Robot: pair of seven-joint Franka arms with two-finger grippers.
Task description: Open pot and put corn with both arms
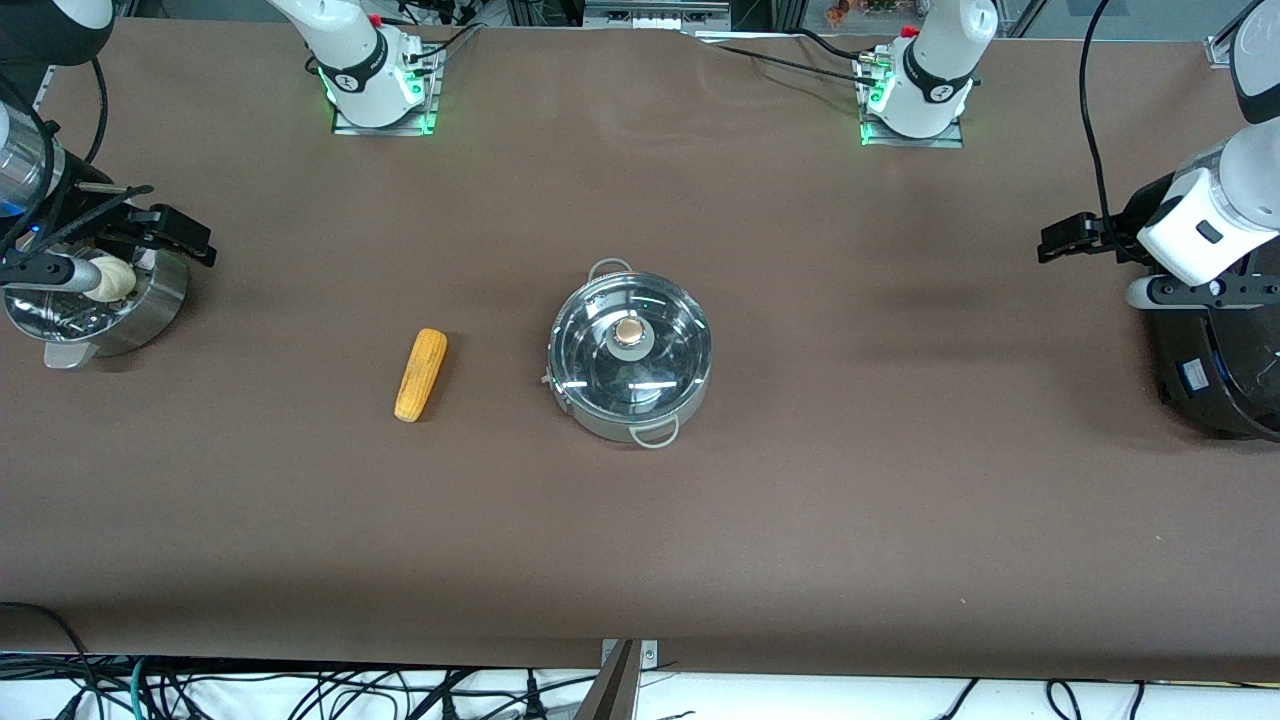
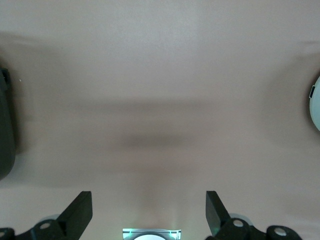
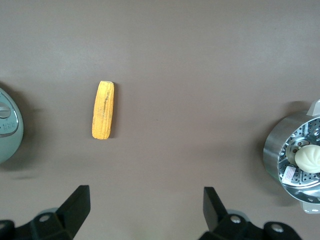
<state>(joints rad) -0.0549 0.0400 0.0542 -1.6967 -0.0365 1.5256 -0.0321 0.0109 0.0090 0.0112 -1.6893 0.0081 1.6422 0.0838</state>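
Observation:
The steel pot (image 1: 630,385) stands mid-table with its glass lid (image 1: 600,355) on and the copper knob (image 1: 629,330) on top. The corn (image 1: 421,374) lies on the table beside the pot, toward the right arm's end; it also shows in the right wrist view (image 3: 103,110), with the pot's lid (image 3: 7,125) at the edge. My right gripper (image 1: 185,238) is open and empty (image 3: 145,207), up over the table beside the steamer. My left gripper (image 1: 1065,240) is open and empty (image 2: 148,212), over bare table beside the black cooker. Both are well away from the pot and the corn.
A perforated steel steamer (image 1: 150,310) with a white bun (image 1: 115,280) stands at the right arm's end of the table, also in the right wrist view (image 3: 275,155). A large black cooker (image 1: 1215,370) stands at the left arm's end, its edge in the left wrist view (image 2: 5,130).

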